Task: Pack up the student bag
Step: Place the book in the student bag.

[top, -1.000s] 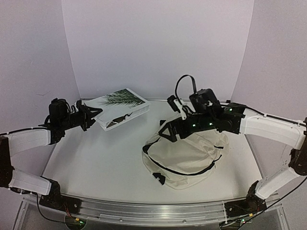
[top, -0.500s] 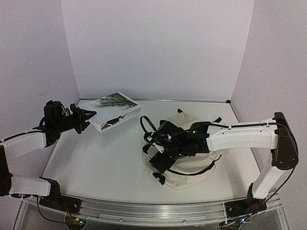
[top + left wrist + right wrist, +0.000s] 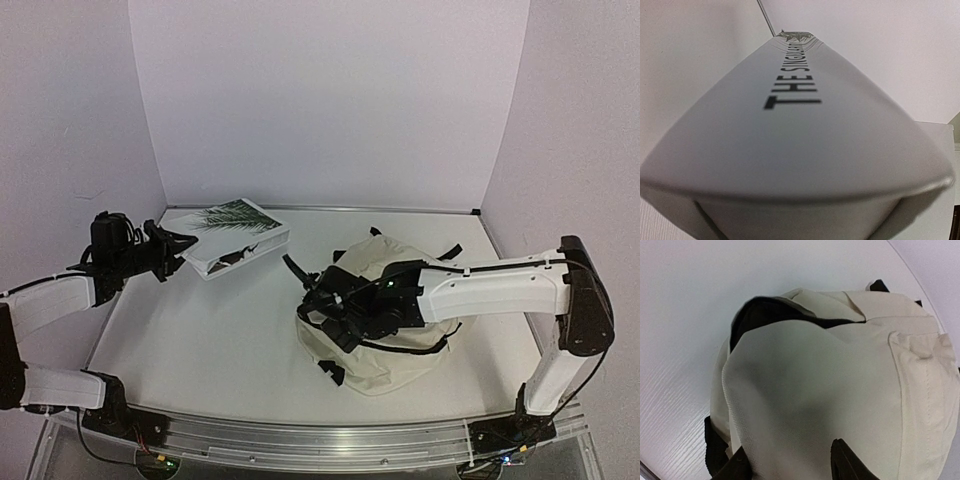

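Right pincer (image 3: pixel 790 462) lowered astride student bag (image 3: pixel 840 385) fabric, left pincer (image 3: pixel 172 251) clasping book (image 3: pixel 238 228)

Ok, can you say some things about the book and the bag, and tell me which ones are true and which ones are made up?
1. The left pincer holds a book. True.
2. The right pincer is down on the student bag. True.
3. The book is inside the student bag. False: it is outside the bag, over on the left arm's side of the table.
4. The student bag is zipped shut. False: its top gapes open and the dark inside shows.
5. The book's cover shows a fish. False: it shows a green palm leaf.
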`<move>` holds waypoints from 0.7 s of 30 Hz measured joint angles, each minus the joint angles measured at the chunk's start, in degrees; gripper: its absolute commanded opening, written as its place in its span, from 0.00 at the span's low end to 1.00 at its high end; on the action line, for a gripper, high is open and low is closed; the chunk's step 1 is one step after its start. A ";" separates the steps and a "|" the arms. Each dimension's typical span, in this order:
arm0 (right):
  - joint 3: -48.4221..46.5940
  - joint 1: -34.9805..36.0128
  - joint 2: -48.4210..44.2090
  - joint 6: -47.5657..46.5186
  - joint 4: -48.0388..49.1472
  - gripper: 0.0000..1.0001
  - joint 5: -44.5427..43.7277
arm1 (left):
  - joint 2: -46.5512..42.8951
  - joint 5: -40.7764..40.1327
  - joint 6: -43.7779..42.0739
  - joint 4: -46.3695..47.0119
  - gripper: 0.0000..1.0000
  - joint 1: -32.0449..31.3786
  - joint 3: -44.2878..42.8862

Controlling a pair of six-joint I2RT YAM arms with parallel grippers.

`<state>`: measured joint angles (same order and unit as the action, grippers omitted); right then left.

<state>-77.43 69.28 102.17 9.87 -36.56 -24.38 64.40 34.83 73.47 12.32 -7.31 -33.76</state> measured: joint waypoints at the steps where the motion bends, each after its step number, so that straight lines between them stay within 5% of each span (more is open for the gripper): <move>1: -0.26 0.02 0.00 -0.15 0.00 0.24 -0.37 | -0.04 0.07 -0.11 0.00 0.17 0.04 0.07; 4: -2.19 -0.42 -0.02 1.66 -0.17 0.00 -1.92 | -0.46 0.63 -1.42 -0.63 0.17 0.04 0.35; 15: -8.13 -18.45 -5.35 11.34 4.48 0.00 3.10 | -4.52 8.74 -17.70 -7.02 0.16 0.15 -2.89; 21: -17.07 -19.45 -4.90 15.52 7.80 0.00 2.62 | -7.06 14.75 -22.21 -9.16 0.17 0.13 -3.65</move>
<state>-94.50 49.82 97.27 25.39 -28.75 -21.76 57.34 49.58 51.27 3.16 -7.18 -37.41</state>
